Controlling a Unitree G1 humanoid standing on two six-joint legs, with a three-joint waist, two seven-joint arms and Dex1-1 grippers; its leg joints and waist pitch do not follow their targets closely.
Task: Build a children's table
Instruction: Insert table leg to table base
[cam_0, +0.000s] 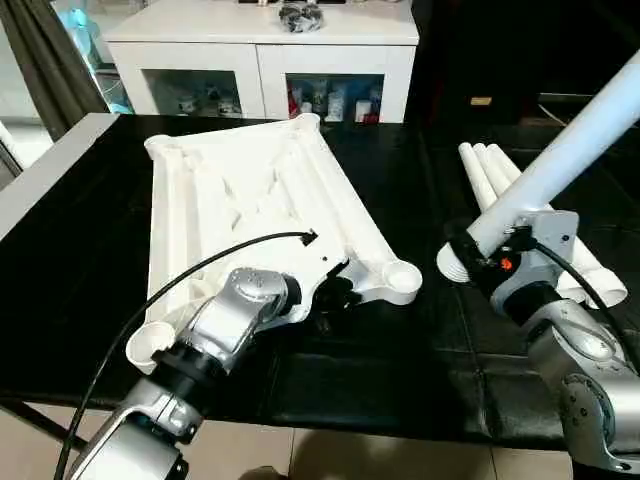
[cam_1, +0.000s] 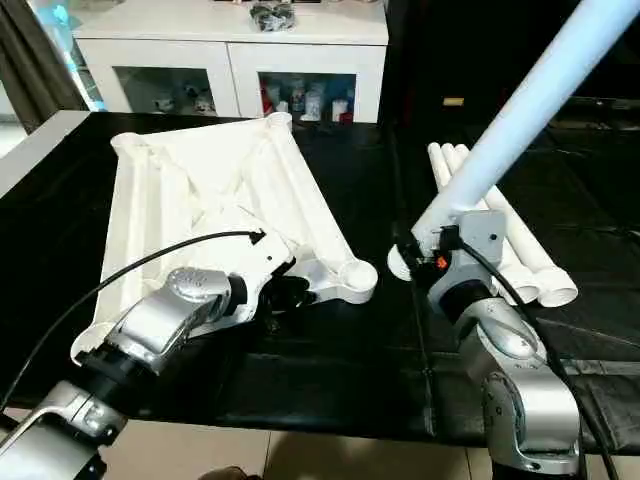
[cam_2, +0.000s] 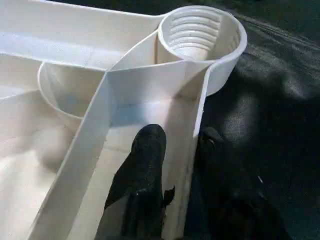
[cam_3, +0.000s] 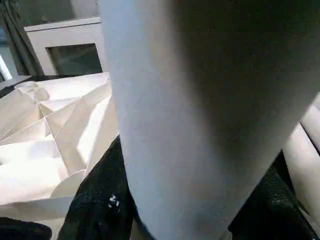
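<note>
A white plastic tabletop (cam_0: 250, 190) lies upside down on a black counter (cam_0: 400, 380), ribbed underside up, with a round socket (cam_0: 400, 277) at its near corner. The left gripper (cam_2: 175, 150) sits at the tabletop's near edge beside that socket, and the left wrist view gives what the head views cannot: one black finger (cam_2: 145, 160) rests inside the rim wall and the other outside it, so the jaws straddle the wall, drawn close on either side of it (whether they press the plastic is hard to make out). That view also looks down into the socket, showing its ringed inner wall.

From the head views, the right gripper (cam_1: 440, 255) holds a long white leg (cam_1: 520, 110) near its lower end, the tube slanting up and away until the picture's upper right corner cuts it off. Its jaws stand about half open, closed around the tube. The leg's lower end hangs close above the counter, apart from the tabletop. In the right wrist view the leg blocks most of the scene, its surface blurred, with the tabletop's ribs beyond it.

Three more legs (cam_0: 520, 200) lie side by side on the counter behind the right gripper, partly hidden by it. A white cabinet (cam_0: 265, 60) with glass doors stands beyond the counter; the things on top of it are too small to tell.
</note>
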